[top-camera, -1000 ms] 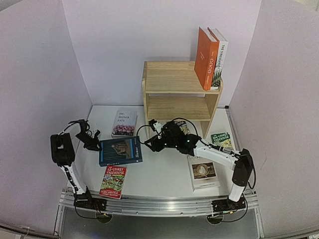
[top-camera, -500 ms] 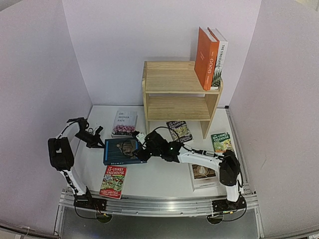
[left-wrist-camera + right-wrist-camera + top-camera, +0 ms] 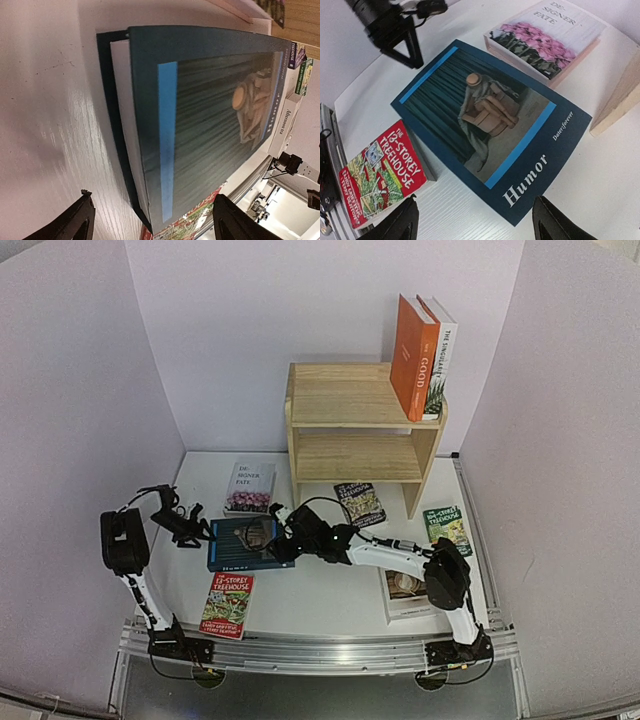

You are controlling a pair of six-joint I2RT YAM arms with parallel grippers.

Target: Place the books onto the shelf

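The navy book (image 3: 243,544) titled "Humor" lies flat on the table, between my two grippers. My left gripper (image 3: 203,532) is open at the book's left edge; in the left wrist view (image 3: 157,223) its fingers straddle that edge of the navy book (image 3: 210,110). My right gripper (image 3: 284,543) hovers open over the right side, above the title on the navy cover (image 3: 490,125), holding nothing (image 3: 475,226). The pine shelf (image 3: 352,422) stands behind. On its top stand the orange book (image 3: 412,358) and a white book (image 3: 441,345).
A pinkish-white book (image 3: 250,487) lies behind the navy one. A red Treehouse paperback (image 3: 227,604) lies near the front edge. Two more Treehouse paperbacks (image 3: 360,503) (image 3: 445,525) lie by the shelf. A coffee-cup book (image 3: 410,592) sits partly under my right arm.
My left gripper closed and then sprang open at the book's left edge. My right arm swung left over the navy book and opened wider. The navy book turned squarer.
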